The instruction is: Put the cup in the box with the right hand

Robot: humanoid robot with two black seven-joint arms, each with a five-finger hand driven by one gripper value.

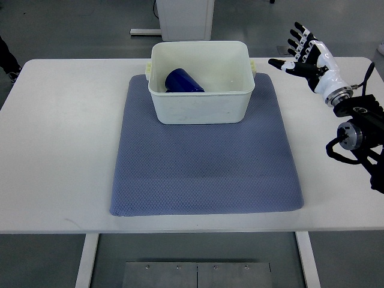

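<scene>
A dark blue cup lies on its side inside the white plastic box, at the box's left side. The box stands at the far end of a blue-grey mat. My right hand is over the table's far right, to the right of the box and apart from it. Its fingers are spread and hold nothing. The left arm does not show.
The mat lies on a white table. A white cabinet base stands on the floor beyond the table. A dark shape shows at the far left edge.
</scene>
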